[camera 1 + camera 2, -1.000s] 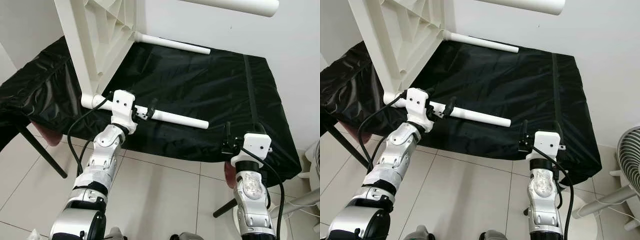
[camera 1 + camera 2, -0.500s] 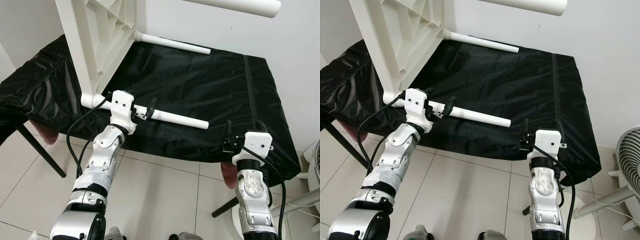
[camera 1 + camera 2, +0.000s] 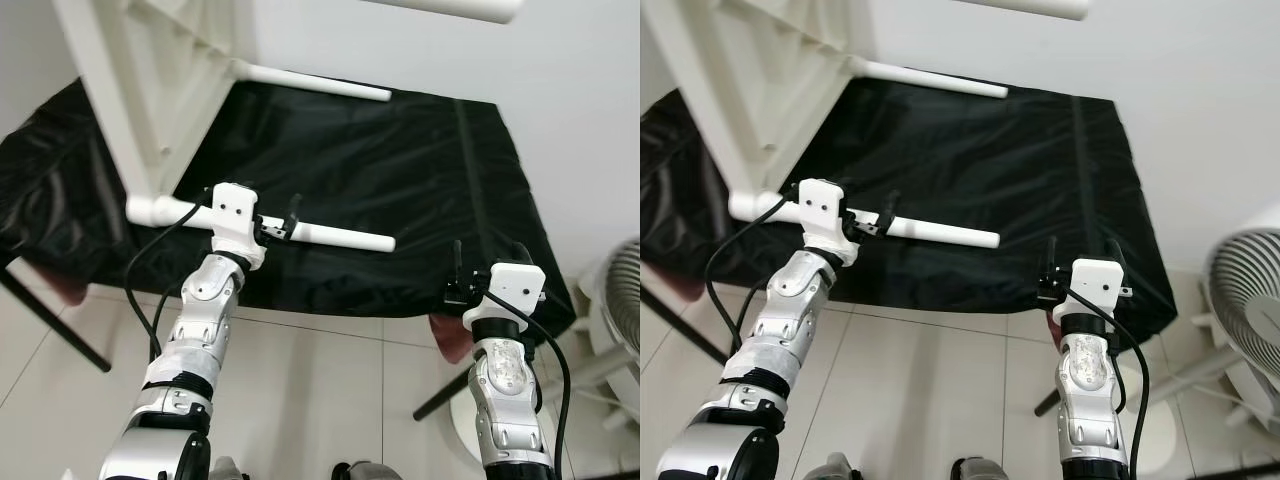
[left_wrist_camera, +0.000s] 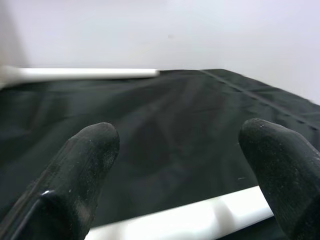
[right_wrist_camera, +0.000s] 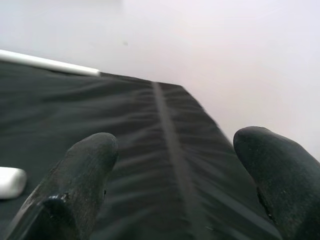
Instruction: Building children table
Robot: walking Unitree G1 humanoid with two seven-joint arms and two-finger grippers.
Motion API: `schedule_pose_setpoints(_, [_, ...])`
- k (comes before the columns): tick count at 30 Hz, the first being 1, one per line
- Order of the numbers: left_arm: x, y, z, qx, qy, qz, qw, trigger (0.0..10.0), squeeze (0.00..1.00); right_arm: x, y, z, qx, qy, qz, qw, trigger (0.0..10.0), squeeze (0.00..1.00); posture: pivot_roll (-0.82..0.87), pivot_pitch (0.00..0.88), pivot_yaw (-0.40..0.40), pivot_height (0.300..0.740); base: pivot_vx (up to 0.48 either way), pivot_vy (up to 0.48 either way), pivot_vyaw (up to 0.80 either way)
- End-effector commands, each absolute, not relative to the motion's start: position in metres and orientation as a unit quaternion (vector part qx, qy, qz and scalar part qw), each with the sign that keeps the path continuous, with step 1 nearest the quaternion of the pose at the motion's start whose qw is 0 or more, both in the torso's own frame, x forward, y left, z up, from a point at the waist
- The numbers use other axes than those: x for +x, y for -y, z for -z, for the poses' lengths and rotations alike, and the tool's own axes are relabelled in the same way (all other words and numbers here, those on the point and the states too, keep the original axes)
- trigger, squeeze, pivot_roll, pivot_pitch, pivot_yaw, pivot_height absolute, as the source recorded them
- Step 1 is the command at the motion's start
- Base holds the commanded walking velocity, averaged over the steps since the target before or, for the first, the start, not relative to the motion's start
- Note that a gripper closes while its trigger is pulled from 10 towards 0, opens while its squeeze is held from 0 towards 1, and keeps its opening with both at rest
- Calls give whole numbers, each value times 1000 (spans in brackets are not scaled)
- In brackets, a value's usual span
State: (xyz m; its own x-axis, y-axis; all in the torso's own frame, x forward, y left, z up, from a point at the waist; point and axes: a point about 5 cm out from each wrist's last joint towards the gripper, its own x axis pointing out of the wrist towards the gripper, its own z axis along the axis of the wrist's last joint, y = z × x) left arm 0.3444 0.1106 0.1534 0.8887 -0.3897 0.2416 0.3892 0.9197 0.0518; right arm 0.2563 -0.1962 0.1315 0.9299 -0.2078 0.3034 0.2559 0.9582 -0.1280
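Note:
The white table top (image 3: 150,70) stands tilted on the black-covered surface, with white tube legs sticking out of it. The near leg (image 3: 335,236) runs along the front of the cover and the far leg (image 3: 310,82) lies along the wall. My left gripper (image 3: 280,224) is at the near leg, open, with its fingers spread along the length of the tube. In the left wrist view the leg (image 4: 200,217) lies below the spread fingertips (image 4: 92,147). My right gripper (image 3: 488,256) is open over the cover's front right edge, holding nothing.
The black cover (image 3: 400,170) drapes over a low stand against the white wall. A white fan (image 3: 1248,320) stands on the tiled floor at the right. A dark stand leg (image 3: 45,320) slants down at the left. Another white tube (image 3: 450,8) crosses the top.
The whole picture has shifted left, so the camera has turned right and more of the fan shows. Both grippers keep their places and stay open.

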Motion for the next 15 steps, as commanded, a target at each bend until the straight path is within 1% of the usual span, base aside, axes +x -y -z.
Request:
schedule_pose_setpoints(1, [345,-113,-153,0,120,192,974,10000,0,256,198,-129,-80,139,123,979,10000,0,57,0,-44,740,0,0,-800])
schedule_pose_setpoints(2, [345,-113,-153,0,120,192,974,10000,0,256,198,-129,-79,139,122,979,10000,0,57,0,-44,740,0,0,-800])
schedule_pose_setpoints(4, [345,-113,-152,-1,119,191,974,10000,0,256,198,-130,-82,142,122,979,10000,0,56,0,-43,740,0,326,0])
schedule_pose_setpoints(15, [344,-112,-153,0,117,191,975,10000,0,255,198,-130,-80,144,124,979,10000,0,57,0,-40,740,0,414,0])
